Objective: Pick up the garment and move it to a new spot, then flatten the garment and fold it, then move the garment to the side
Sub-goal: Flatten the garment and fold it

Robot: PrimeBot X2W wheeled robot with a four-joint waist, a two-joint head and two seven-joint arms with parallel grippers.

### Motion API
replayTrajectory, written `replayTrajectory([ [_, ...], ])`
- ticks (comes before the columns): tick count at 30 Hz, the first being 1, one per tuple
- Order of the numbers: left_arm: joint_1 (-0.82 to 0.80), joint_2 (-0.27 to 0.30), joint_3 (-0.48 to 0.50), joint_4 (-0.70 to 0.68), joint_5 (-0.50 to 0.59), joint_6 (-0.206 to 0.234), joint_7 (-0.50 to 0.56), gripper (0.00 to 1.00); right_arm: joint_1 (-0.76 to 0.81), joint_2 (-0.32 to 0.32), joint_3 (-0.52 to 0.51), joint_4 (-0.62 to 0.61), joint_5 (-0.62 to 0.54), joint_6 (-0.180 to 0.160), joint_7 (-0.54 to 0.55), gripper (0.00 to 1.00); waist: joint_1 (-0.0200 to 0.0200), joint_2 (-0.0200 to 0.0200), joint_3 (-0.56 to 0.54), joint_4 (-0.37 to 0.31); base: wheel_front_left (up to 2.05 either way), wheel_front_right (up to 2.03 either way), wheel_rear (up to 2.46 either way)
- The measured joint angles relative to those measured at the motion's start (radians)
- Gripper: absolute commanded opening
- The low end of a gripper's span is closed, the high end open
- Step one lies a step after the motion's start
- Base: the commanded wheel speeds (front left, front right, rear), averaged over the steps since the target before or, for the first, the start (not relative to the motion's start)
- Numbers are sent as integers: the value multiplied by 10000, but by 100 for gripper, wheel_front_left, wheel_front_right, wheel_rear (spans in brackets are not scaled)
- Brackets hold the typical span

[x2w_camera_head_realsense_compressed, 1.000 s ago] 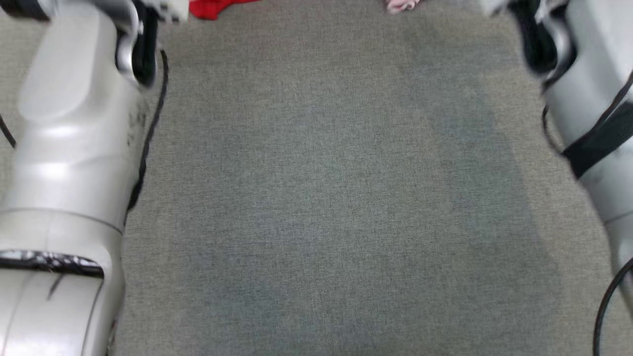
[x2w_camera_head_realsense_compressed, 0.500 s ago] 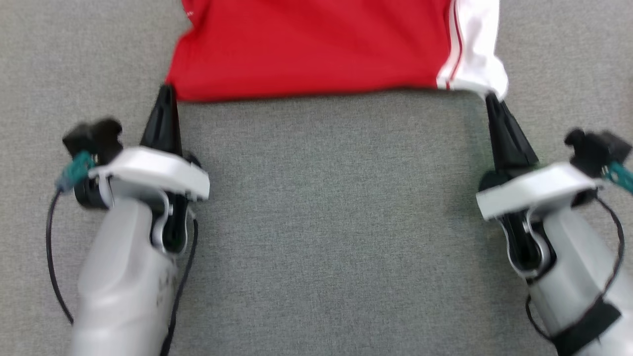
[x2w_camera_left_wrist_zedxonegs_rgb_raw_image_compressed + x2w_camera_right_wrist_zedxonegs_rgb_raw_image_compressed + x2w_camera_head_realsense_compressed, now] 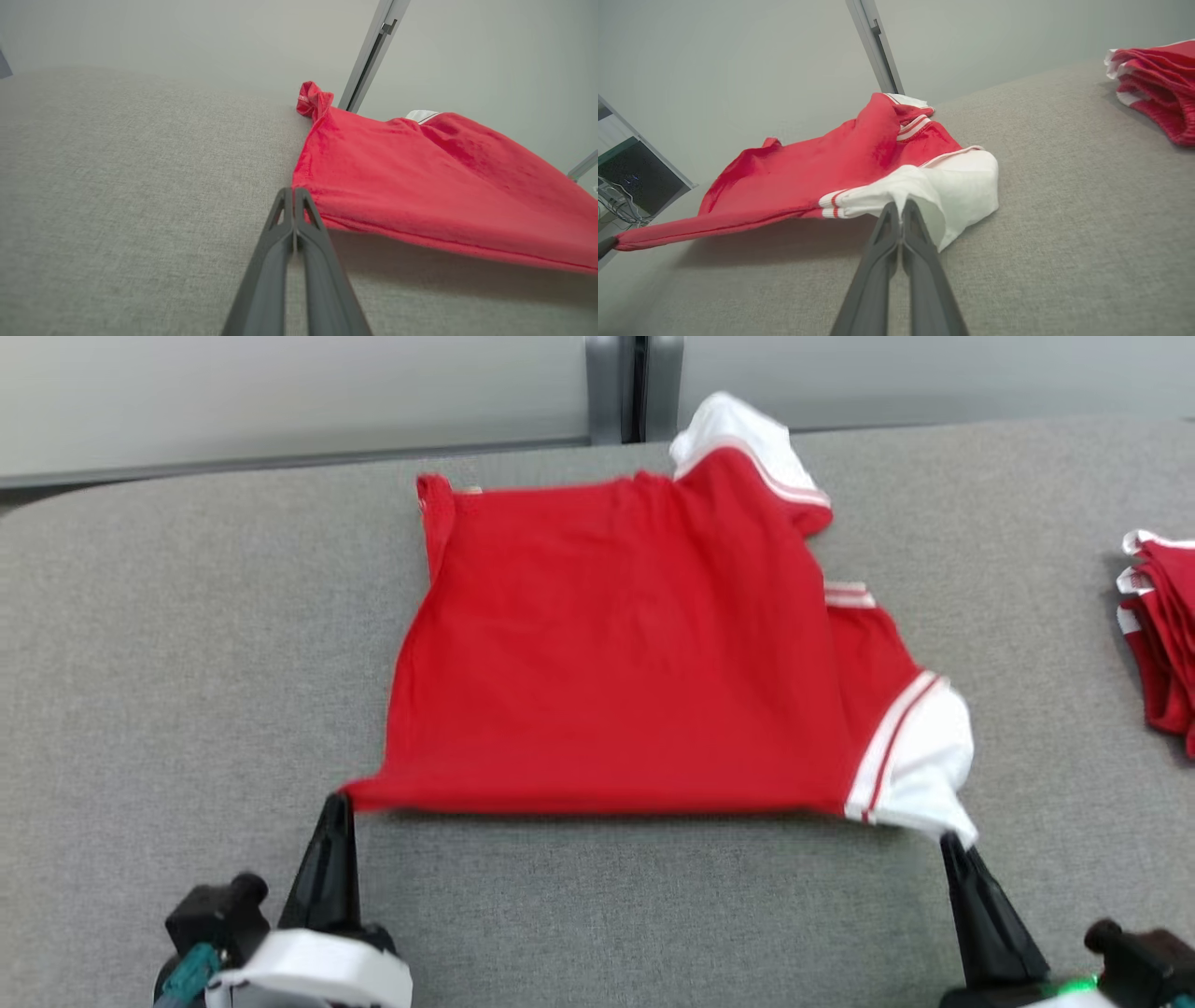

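Your left gripper (image 3: 338,800) is clenching the near-left corner of the red, white-sleeved knit shirt (image 3: 616,663); your right gripper (image 3: 952,842) is gripping its near white sleeve above grey fabric tabletop (image 3: 187,663).

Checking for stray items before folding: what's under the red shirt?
Beneath the red shirt, its lifted near hem shows grey fabric surface and shadow; farther back the cloth hides what lies beneath.

Bare lab: grey table (image 3: 140,663), panelled wall (image 3: 280,392)

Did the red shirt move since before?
Cannot tell. The camera tipped up, shifting the whole picture, and the earlier views give no fixed mark to judge the shirt against.
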Motion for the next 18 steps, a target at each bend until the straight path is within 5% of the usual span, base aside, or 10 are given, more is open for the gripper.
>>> replayTrajectory([
  [8,2019,157,-35,-2276,25,750,1139,0,2056,677,-673,-1459,-614,0,1239,0,0,0,-793,-12,0,0,0],
  [18,2699,190,-228,-3588,69,1174,1960,0,2347,803,-1064,-1900,-713,0,1624,0,0,0,-865,-90,0,0,0],
])
